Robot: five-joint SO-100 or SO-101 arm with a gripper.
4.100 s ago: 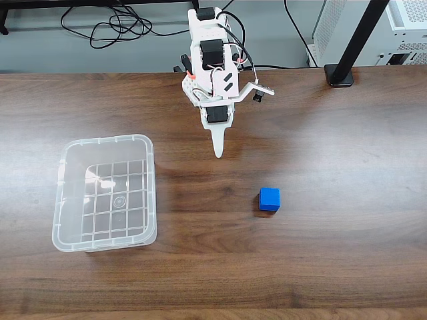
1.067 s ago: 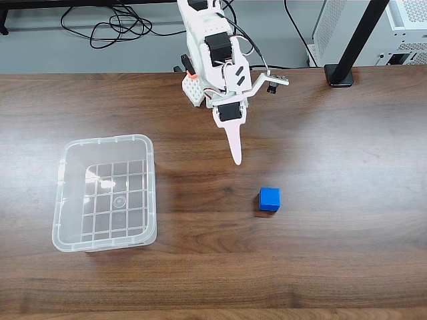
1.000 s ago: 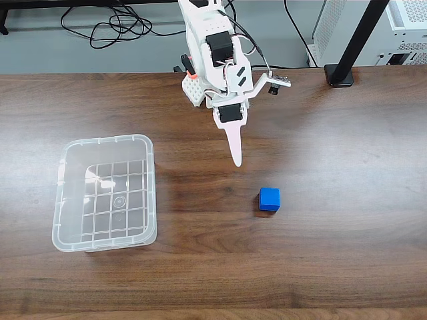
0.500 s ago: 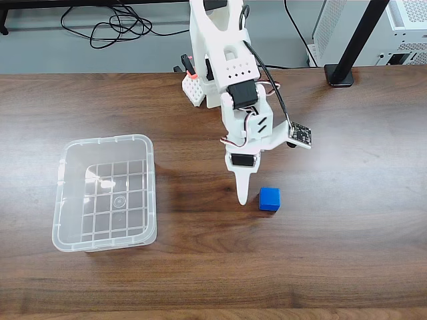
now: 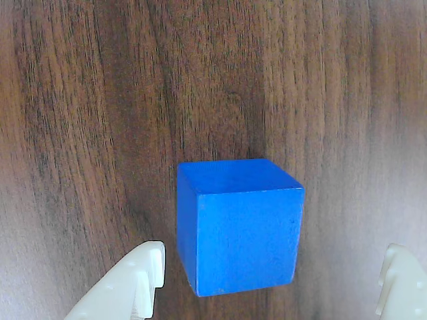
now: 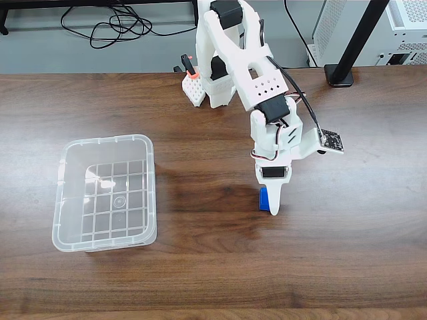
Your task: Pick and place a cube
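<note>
- The gripper [image 5: 270, 287] hangs spread wide, its white fingers [image 5: 127, 287] flanking the cube [image 5: 237, 223] without touching.
- The cube sits on the wooden desk [image 6: 347, 240].
- A clear bin [image 6: 105, 193] stands well apart.

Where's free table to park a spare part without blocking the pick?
Bare wood between the clear bin and the cube, and right of the gripper. Crowded at the arm base and cube.
</note>
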